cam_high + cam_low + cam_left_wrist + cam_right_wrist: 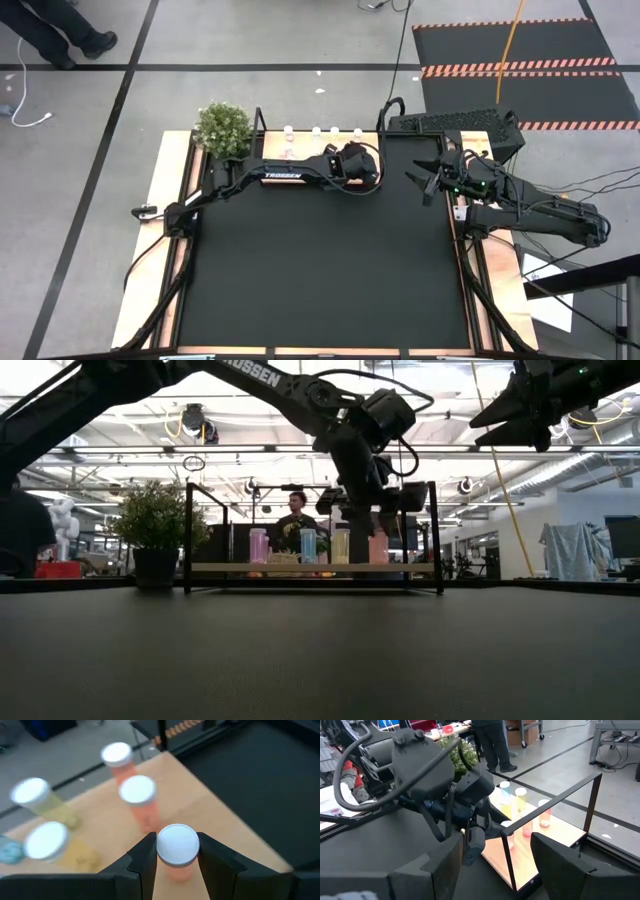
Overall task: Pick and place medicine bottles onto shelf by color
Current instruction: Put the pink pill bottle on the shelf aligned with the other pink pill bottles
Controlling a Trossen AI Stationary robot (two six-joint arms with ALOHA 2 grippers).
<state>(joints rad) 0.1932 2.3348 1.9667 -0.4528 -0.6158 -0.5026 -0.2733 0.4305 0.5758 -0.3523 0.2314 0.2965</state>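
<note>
Shelf (300,143): light wooden board with thin black posts, at the far edge of the black table (320,270), just beside a potted plant (222,127) at its left end.

Medicine bottles on the shelf: white caps in a row along the board. In the low view, from left: a pink-purple bottle (258,546), a teal-blue bottle (308,545), a yellow bottle (340,546) and a pink bottle (378,547) partly behind the arm. The left wrist view adds two pink bottles (141,802) standing close together near the board's corner, two yellow ones (50,842) to their left, and a teal one at the frame's edge.

Left gripper (177,857): over the right end of the shelf, fingers (145,862) partway closed, one on each side of a pink, white-capped bottle (177,845) and touching its cap. That bottle stands upright on the board near its front edge.

Right gripper (428,182): raised above the table's right side, well apart from the shelf, jaws wide and holding nothing.

Background: a person behind the shelf in the low view; legs of another on the floor beyond the table.
</note>
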